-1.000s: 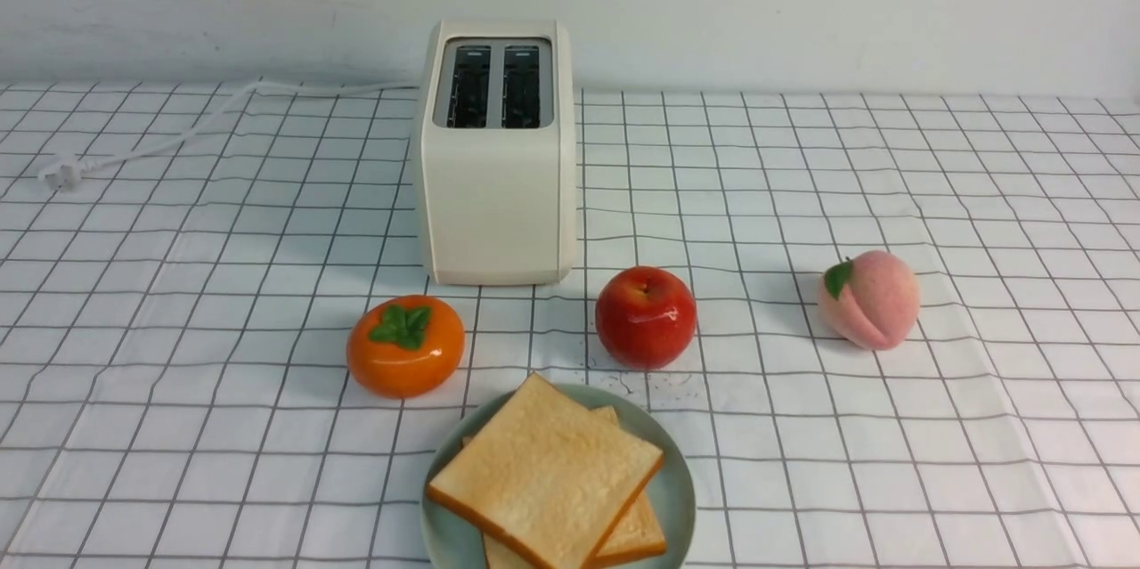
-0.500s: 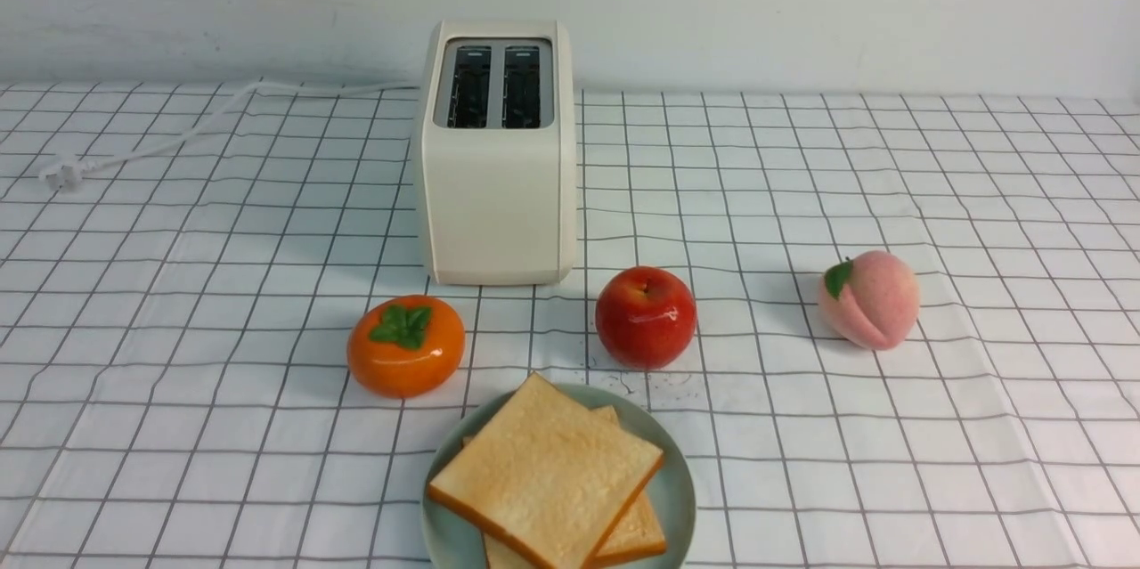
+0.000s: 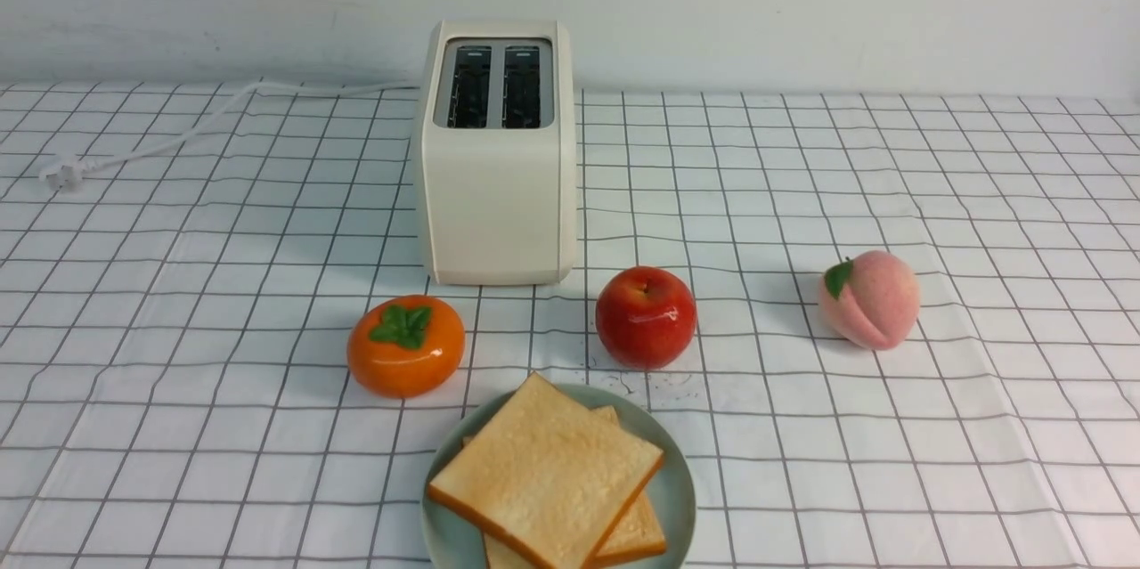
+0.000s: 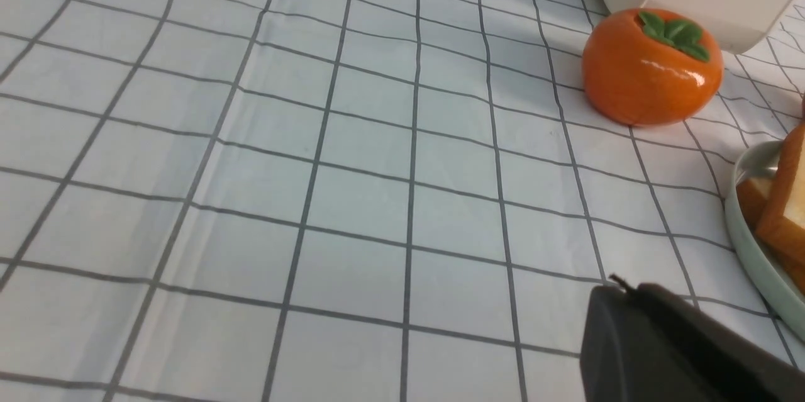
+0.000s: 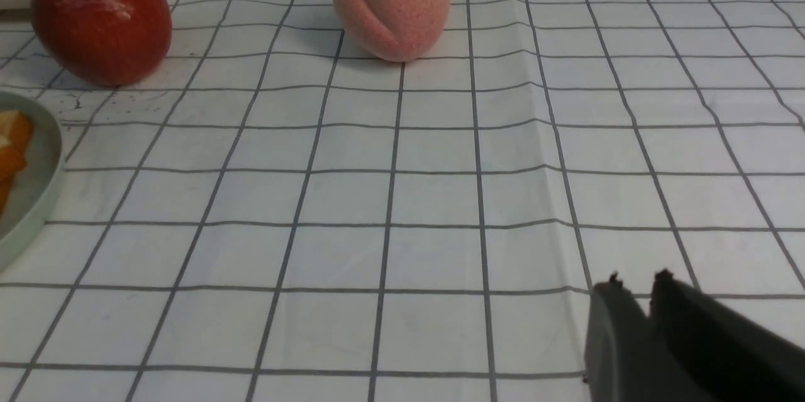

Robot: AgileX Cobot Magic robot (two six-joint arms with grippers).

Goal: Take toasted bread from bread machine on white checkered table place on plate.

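Left gripper (image 4: pixel 619 292): you see it only in its own wrist view, low over bare cloth, jaws pressed together, holding nothing.
Right gripper (image 5: pixel 635 285): also only in its wrist view; a thin slit shows between the tips, narrow, nothing in it. I can't tell from the frames whether it is moving.
Change: none in the front view over the last second; every object sits where it sat.
Toasted bread (image 3: pixel 545 473): both slices lie stacked and skewed on the plate (image 3: pixel 679 498) at the near edge, top slice covering most of the lower one.
Persimmon (image 3: pixel 405 345): just beyond the plate, to your left, apart from the rim.
Apple (image 3: pixel 645 316): just beyond the plate, to your right.
Peach (image 3: pixel 869 298): well off to the right, alone.
Bread machine (image 3: pixel 496 155): farthest back, both slots dark and empty.
White checkered table (image 3: pixel 891 462): wrinkled, otherwise undisturbed.
Meaning: you can likely treat the task as finished; both arms sit clear of the bread.
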